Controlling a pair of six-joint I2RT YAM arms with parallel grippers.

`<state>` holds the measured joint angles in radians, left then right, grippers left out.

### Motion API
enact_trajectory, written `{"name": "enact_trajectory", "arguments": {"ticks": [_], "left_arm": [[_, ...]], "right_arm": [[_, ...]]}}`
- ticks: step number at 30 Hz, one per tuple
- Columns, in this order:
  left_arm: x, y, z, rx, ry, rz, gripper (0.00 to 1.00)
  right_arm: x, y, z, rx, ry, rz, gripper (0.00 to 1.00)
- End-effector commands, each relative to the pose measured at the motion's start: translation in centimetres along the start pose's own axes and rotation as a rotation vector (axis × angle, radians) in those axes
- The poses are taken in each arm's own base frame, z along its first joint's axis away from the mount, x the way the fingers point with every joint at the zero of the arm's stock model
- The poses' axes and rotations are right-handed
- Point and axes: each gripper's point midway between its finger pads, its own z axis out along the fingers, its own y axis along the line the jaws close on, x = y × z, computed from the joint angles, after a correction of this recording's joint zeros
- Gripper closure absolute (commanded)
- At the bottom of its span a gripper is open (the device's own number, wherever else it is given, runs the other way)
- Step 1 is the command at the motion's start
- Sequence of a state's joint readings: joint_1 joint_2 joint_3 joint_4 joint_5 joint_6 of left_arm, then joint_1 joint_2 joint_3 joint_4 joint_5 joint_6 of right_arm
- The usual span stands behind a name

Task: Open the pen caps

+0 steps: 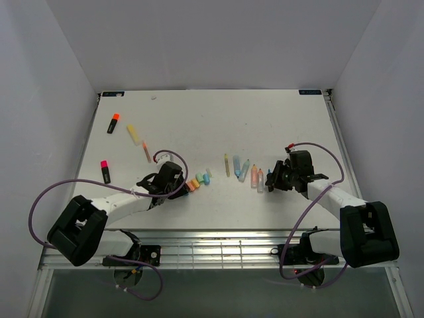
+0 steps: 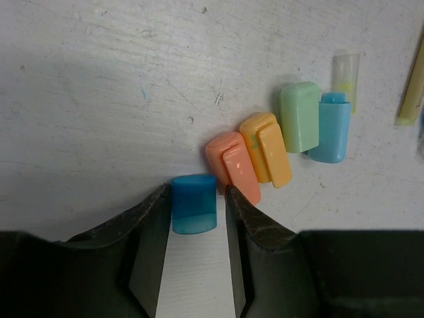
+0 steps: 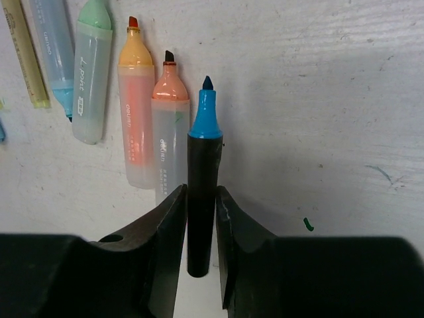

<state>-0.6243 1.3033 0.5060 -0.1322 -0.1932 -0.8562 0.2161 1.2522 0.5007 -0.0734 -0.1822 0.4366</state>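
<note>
Lower centre, left wrist view: left gripper (image 2: pixel 195 197) part-open around blue cap (image 2: pixel 193 211), loose caps (image 2: pixel 265 149) at its upper right. Right wrist view: right gripper (image 3: pixel 201 195) clamps uncapped black pen (image 3: pixel 202 169), blue tip (image 3: pixel 206 114) toward top.

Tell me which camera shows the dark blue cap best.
Left wrist: the dark blue cap sits large between the left gripper's fingers. Top external hides it behind that gripper; right wrist shows only the black pen and neighbours.
</note>
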Motion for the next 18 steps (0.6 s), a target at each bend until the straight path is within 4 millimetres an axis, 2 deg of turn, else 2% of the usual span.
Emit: {"name": "enact_trajectory", "arguments": {"ticks": [1,4,11,12,15,16,18], "left_arm": [[-0.8,0.1,-0.5,-0.027,-0.017,-0.004,0.51],[-1.2,0.1,-0.8,-0.030,-0.032,-0.005,0.43],[-3.2,-1.0,-2.2,-0.013,-0.084,-0.005,0.36],[-3.7,-1.2,-2.5,-0.010,-0.097,0.001,0.35],[-6.3,-2.2,-3.3,-0.018,-0.156,0.012,0.33],[-8.1,-2.7,-3.7,-0.020,-0.186,0.013,0.33],[-9.9,-2.6,-3.6,-0.040,-0.205,0.011,0.33]], "right_arm": [[-0.5,0.3,0.2,-0.032,-0.026,-0.019,0.70],[-0.4,0.3,0.3,-0.039,-0.023,-0.018,0.64],[-0.6,0.4,0.1,-0.047,-0.034,-0.020,0.62],[-0.9,0.5,-0.1,-0.044,-0.045,-0.020,0.59],[-1.8,0.8,-1.1,-0.038,-0.075,-0.040,0.55],[-2.9,1.3,-1.7,-0.045,-0.103,-0.055,0.50],[-3.1,1.3,-2.4,-0.030,-0.097,-0.071,0.43]]}}
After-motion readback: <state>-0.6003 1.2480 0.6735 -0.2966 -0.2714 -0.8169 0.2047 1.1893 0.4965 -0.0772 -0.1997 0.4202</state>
